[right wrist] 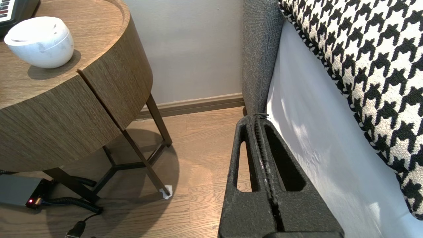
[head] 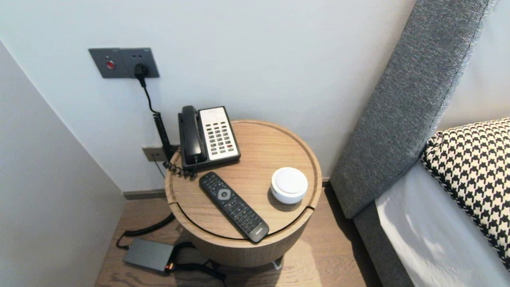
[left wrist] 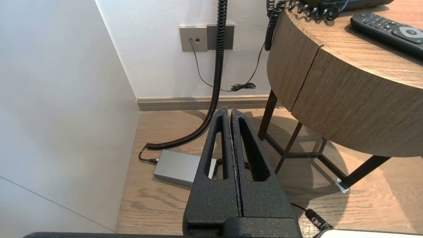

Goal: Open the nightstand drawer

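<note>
I get soft, even light. The white bowl point(head: 289, 184) throws a faint shadow lower-left; bright patches dapple the bedsheet point(head: 418, 227).

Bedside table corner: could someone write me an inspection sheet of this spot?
Surface: round wooden bedside table, level, rimmed top.
Job's things: long black remote control and white round bowl-shaped object, lying apart, untouched.
Clutter: black-and-white desk telephone at the back.
Hands: left hand and right hand shut, empty, low beside the table.
Cables: coiled black cord from grey wall socket; grey power brick on wooden floor.
Surroundings: grey padded headboard, houndstooth pillow.
</note>
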You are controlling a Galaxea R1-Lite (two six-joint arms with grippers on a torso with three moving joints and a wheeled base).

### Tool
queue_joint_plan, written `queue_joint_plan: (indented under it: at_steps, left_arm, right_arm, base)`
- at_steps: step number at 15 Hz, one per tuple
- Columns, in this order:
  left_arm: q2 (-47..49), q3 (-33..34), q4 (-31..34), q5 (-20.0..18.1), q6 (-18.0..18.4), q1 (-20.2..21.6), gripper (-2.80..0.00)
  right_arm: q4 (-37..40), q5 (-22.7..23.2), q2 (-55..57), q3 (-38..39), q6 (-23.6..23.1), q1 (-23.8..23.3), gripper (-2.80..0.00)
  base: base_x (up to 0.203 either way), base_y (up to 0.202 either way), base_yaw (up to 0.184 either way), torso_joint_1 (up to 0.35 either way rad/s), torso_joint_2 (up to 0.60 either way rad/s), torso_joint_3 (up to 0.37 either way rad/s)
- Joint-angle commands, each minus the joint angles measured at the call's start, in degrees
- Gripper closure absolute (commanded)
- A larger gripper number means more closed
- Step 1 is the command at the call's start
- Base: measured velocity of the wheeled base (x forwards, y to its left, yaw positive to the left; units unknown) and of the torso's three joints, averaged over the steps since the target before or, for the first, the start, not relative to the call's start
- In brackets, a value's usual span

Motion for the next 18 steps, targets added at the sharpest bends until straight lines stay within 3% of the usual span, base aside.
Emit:
queue_joint_plan:
  at_steps: [1,8,11,14,18]
  left_arm:
    - [-0.1,0.1,0.0,0.0,0.0,0.0,0.00]
    - [-0.1,0.1,0.1,0.0,0.1,0.0,0.00]
    - [-0.1,-1.8,3.9,0.2,0.2,0.0,0.00]
    - [2.9,-10.4,11.5,-0.9,0.3,0.1,0.00]
    - [15.3,-21.6,13.7,-3.2,0.3,0.1,0.00]
  right_arm:
    - [-0.1,0.0,0.0,1.6,0.0,0.0,0.00]
    - [-0.1,0.0,0.0,1.6,-0.1,0.0,0.00]
    - [-0.1,0.0,0.0,1.6,-0.1,0.0,0.00]
    - [-0.1,0.0,0.0,1.6,-0.1,0.0,0.00]
    - [-0.1,0.0,0.0,1.6,-0.1,0.0,0.00]
  base:
    - [0.000,0.000,0.000,0.000,0.00,0.000]
    - [0.000,0.000,0.000,0.000,0.00,0.000]
    - [0.000,0.000,0.000,0.000,0.00,0.000]
    - [0.000,0.000,0.000,0.000,0.00,0.000]
    - [0.000,0.000,0.000,0.000,0.00,0.000]
